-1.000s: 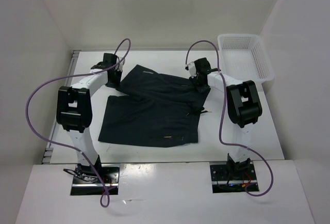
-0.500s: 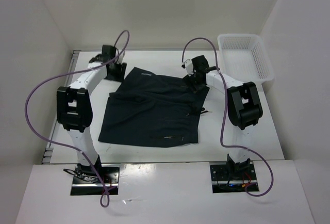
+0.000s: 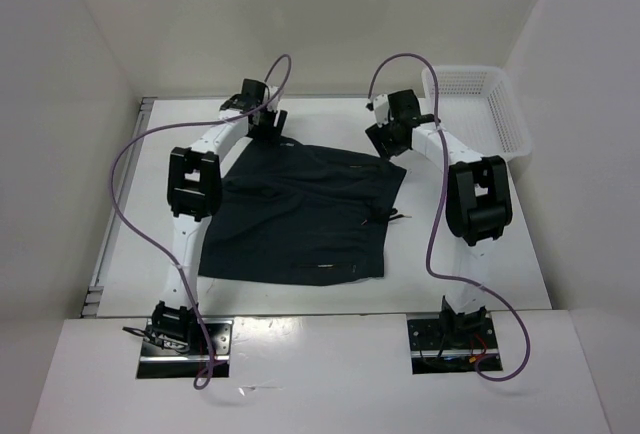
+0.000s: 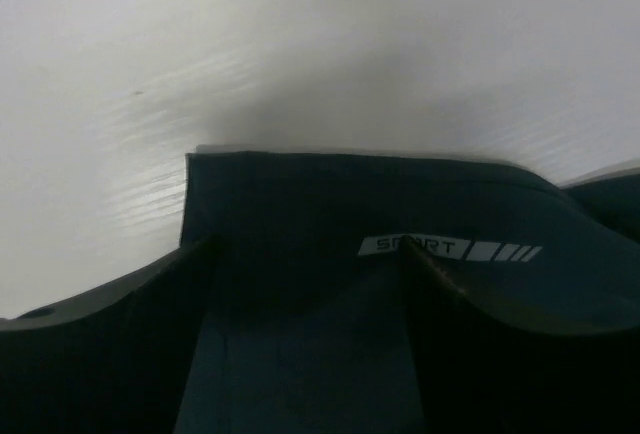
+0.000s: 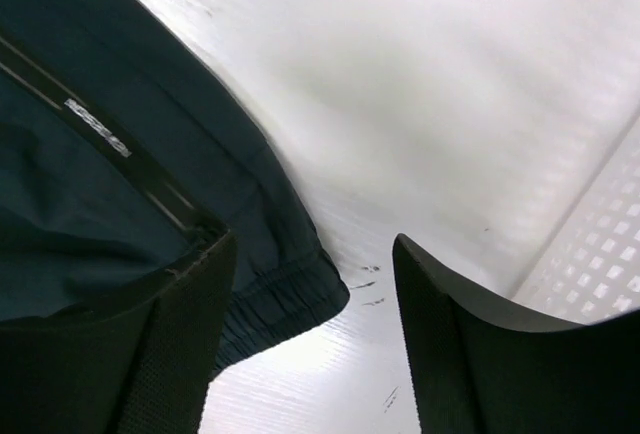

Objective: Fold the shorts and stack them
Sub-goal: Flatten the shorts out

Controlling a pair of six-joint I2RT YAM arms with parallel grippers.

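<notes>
Lying on the table: we log one pair of black soft-fabric shorts (image 3: 300, 214), spread flat on the white table (image 3: 480, 254) between the two arms.
Look: dark matt cloth with shallow creases. It has a pale printed mark (image 4: 450, 248) reading "SPORT" followed by slanted bars, a gathered elastic waistband (image 5: 285, 304), and thin drawstring ends (image 3: 388, 217) at the right edge.
Left gripper (image 3: 264, 126): at the far left corner of the shorts, fingers apart, cloth lying across the gap. We cannot tell whether the pads touch it.
Right gripper (image 3: 383, 141): at the far right corner, fingers wide apart, one over the waistband corner and the other over bare table.
Hidden or unclear: both grippers cover parts of the far edge from above. The left wrist view is dim and soft. The white plastic mesh basket (image 3: 478, 104) shows only a corner in the right wrist view.
Heading: waistband toward the right, leg hems toward the left. The long axis runs across the table, left to right.
</notes>
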